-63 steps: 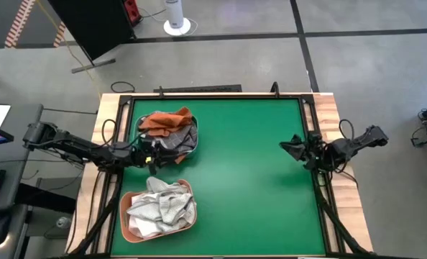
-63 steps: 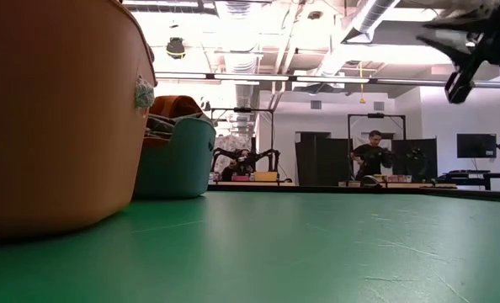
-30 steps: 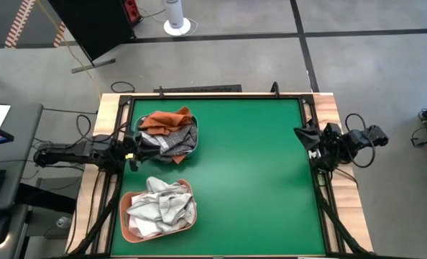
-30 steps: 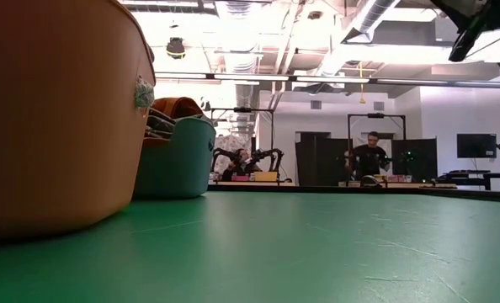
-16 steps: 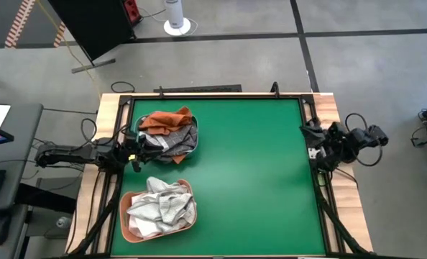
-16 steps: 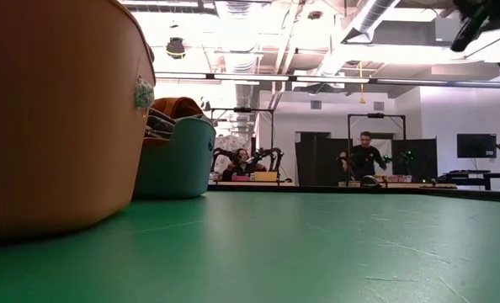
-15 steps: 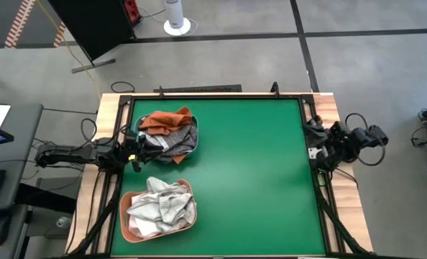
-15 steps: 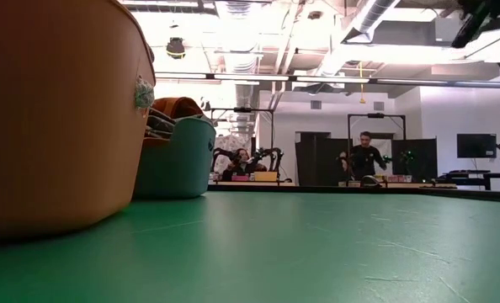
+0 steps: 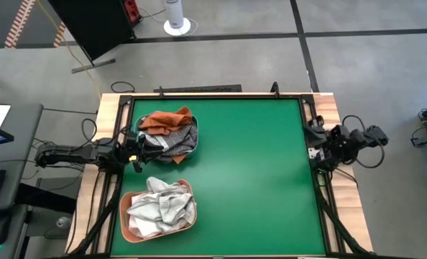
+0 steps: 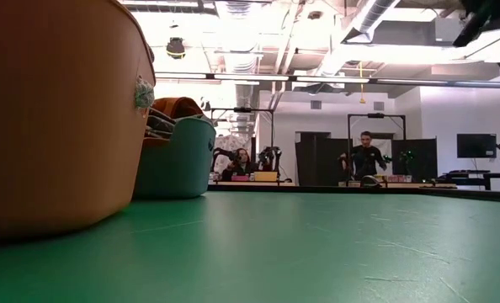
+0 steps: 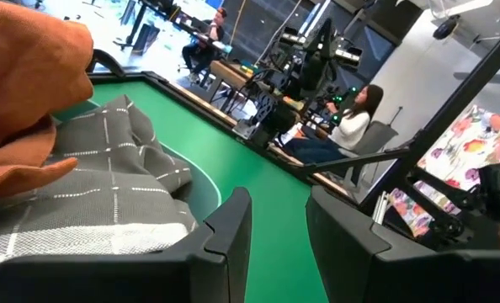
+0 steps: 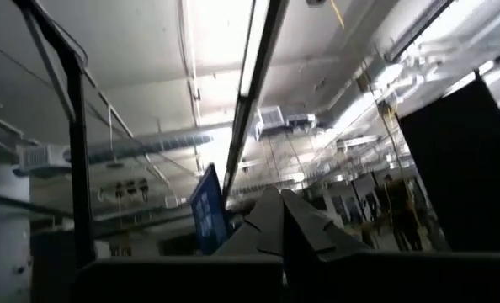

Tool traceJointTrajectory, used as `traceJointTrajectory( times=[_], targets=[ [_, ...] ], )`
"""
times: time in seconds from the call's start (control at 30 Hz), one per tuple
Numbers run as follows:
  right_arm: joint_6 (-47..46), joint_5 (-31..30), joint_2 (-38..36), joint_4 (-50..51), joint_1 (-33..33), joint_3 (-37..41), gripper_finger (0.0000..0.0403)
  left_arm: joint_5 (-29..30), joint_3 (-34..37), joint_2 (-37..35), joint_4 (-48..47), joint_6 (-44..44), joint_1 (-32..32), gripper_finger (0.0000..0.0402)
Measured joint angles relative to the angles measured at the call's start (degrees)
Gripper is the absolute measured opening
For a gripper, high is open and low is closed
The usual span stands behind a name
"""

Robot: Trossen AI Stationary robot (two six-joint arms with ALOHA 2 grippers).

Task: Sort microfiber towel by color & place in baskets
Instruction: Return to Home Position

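The teal basket (image 9: 194,149) sits in the far left part of the green bench (image 9: 256,180). The salmon basket (image 9: 125,216) is nearer on the same side, apart from it. Each basket's long axis runs roughly across the bench from left to right, the salmon one slightly skewed.

A rust orange towel (image 9: 163,119) is heaped on the far side of the teal basket and points toward the far right corner. Crumpled beneath and beside it is a grey towel with white grid lines (image 9: 176,141), which spills to the basket's right rim. The salmon basket holds a loose pile of pale grey and white towels (image 9: 162,206) with no clear direction, filling it rim to rim.

The left tool (image 9: 134,157) hangs at the bench's left edge, just beside the teal basket's near left corner. It aims across the bench to the right. Its fingers (image 11: 230,229) stand a moderate gap apart and grip nothing, with green surface showing between them.

The right tool (image 12: 273,204) is drawn back over the bench's right edge and tilted up toward the ceiling. Its two fingers are pressed together at the tips and it holds nothing.

A person (image 10: 366,156) stands in the room beyond.
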State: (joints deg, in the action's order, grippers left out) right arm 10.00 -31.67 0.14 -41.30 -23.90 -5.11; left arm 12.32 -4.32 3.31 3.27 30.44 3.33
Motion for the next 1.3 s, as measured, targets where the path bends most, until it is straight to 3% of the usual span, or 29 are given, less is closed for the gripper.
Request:
traceJointTrajectory(
  times=[0.2,0.63,0.77,0.97,1.3],
  targets=[
    [-8.1,-1.9,0.0,0.5,0.0,4.3,0.0033,0.0,0.0,0.0,0.0,0.2,0.0,0.0107],
    [-31.6,-1.6,0.0,21.1,0.0,4.7,0.002,0.2,0.0,0.0,-0.3,1.9,0.0,0.0107],
    [-37.9,-1.5,0.0,27.5,0.0,4.7,0.0033,0.2,0.0,0.0,-2.2,1.7,0.0,0.0107],
    [-39.1,-1.2,0.0,36.3,-0.1,4.7,0.0054,0.2,0.0,0.0,-4.5,1.6,0.0,0.0107],
    [-38.6,-1.2,0.4,36.3,-0.1,4.7,0.0056,0.1,0.0,0.0,-5.2,0.7,0.0,0.0107]
  ],
)
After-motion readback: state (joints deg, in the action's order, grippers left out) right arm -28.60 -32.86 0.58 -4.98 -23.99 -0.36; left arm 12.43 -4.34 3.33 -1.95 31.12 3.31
